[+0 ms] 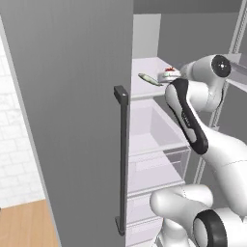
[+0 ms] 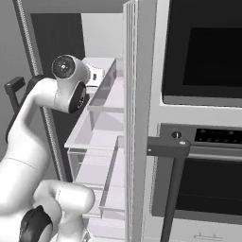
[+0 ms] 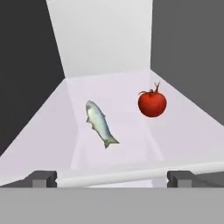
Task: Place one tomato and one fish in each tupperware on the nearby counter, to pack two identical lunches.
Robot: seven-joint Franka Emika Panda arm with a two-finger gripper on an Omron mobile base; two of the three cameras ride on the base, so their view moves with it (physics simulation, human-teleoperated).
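in the left base view our arm reaches up into the open fridge, the hand level with the top shelf [image 1: 144, 77]. a fish [image 1: 150, 79] lies there near the shelf's front edge, and a tomato [image 1: 170, 71] sits just beyond it, close against the hand; the fingers themselves are hidden behind the wrist here.

in the right base view we see the wrist pushed in over the same shelf [image 2: 101, 90], beside the tall oven stack, but neither food item can be made out.

in the hand view our gripper [image 3: 112, 178] stands fully open, nothing between the tips, which sit at the shelf's front lip. the fish [image 3: 100, 123] lies ahead and slightly toward the left tip, flat on the shelf, its long axis running diagonally, head away from us, tail toward us. the tomato [image 3: 152, 103] rests farther in, toward the right tip, well apart from the fish. we judge the fish nearer; spanning its narrow body would call for a slight roll of the hand.
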